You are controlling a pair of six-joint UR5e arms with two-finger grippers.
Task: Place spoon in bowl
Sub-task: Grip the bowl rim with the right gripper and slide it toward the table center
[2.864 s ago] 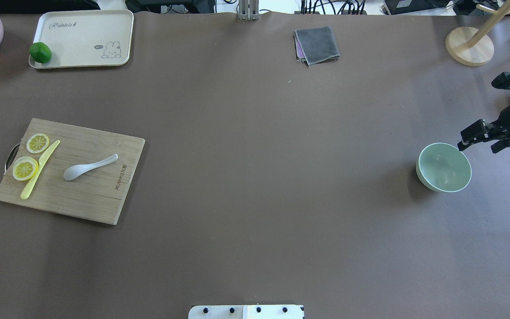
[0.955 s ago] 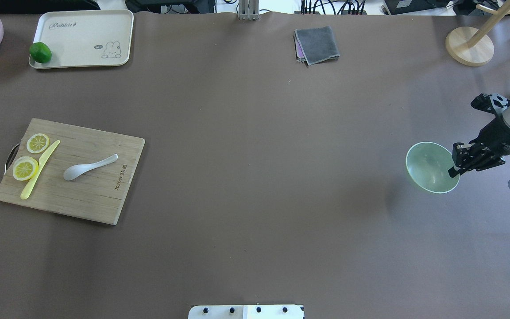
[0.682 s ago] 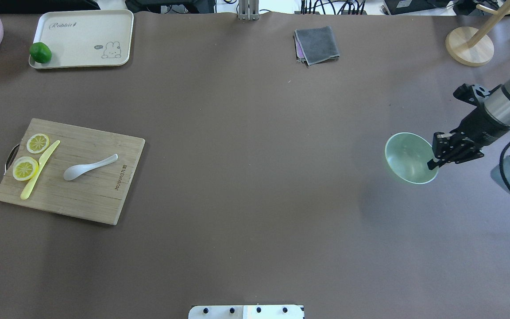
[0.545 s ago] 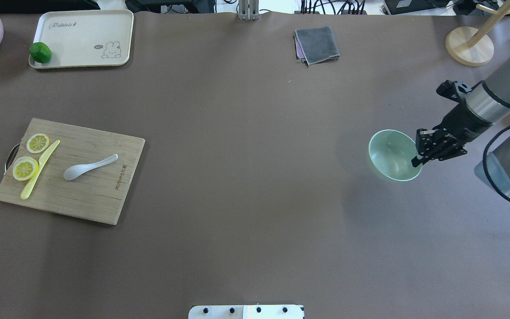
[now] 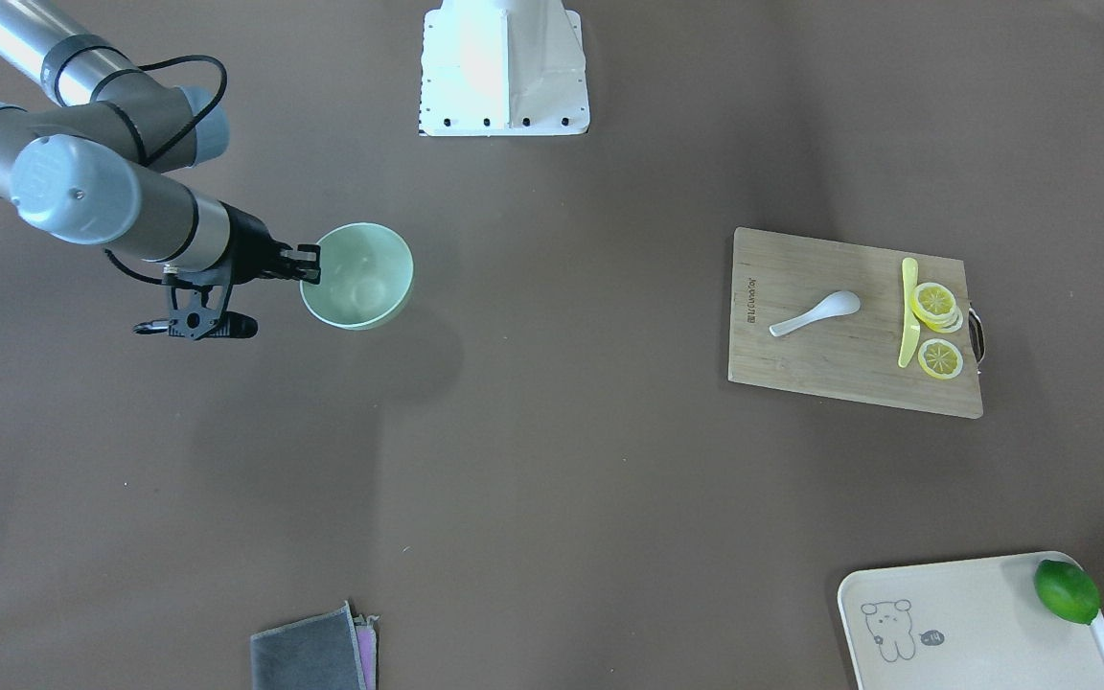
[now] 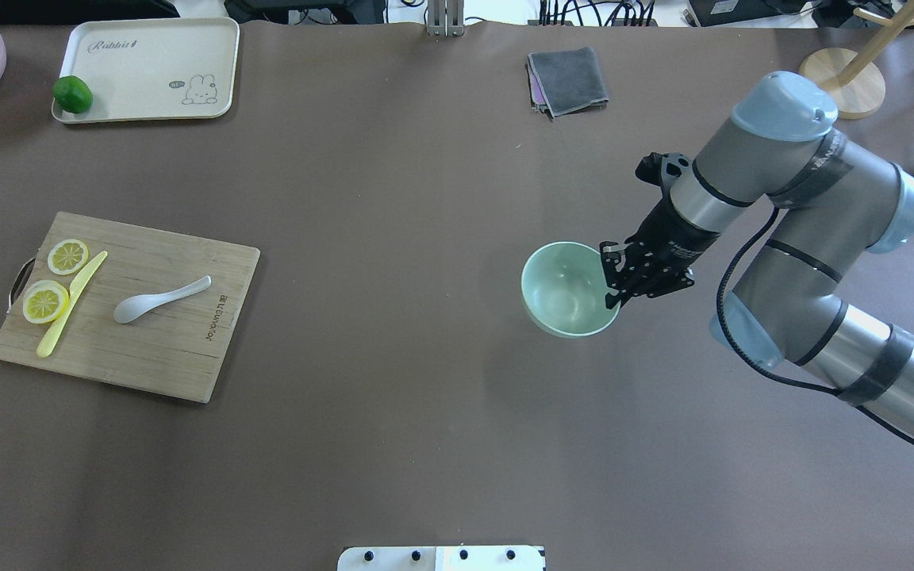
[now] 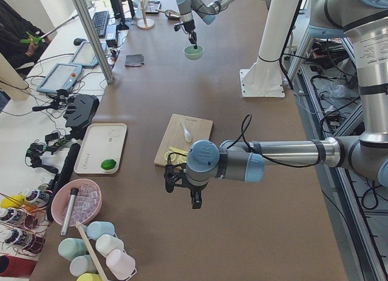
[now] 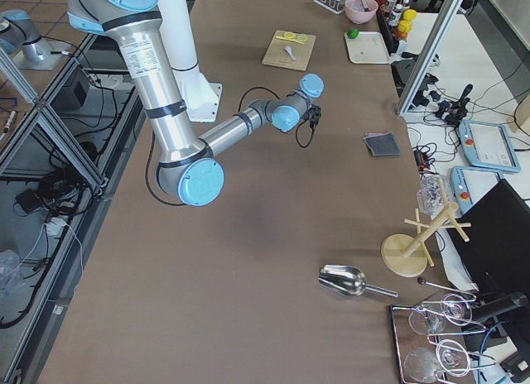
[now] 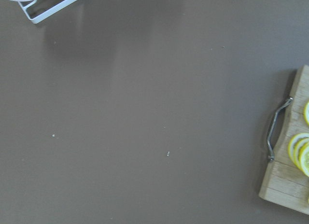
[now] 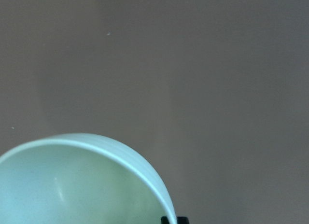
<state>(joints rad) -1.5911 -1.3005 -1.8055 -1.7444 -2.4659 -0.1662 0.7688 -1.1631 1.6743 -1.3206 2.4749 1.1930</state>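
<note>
The right gripper [image 6: 612, 289] is clamped on the bowl [image 6: 566, 287], pinching the rim at its 3 o'clock side in the overhead view. That hold keeps the bowl level and its mouth free. An offset shadow suggests the bowl hangs clear of the table [image 6: 425, 198]. The spoon [image 6: 160, 299] lies on the board [image 6: 187, 349], well apart toward 9 o'clock, its scoop pointing to 8 o'clock, near the knife [image 6: 72, 304]. Likely the aim is to set the bowl within the left arm's reach of the spoon. The left gripper [image 7: 193, 196] hovers near the board's handle end. Whether it is open I cannot tell.
</note>
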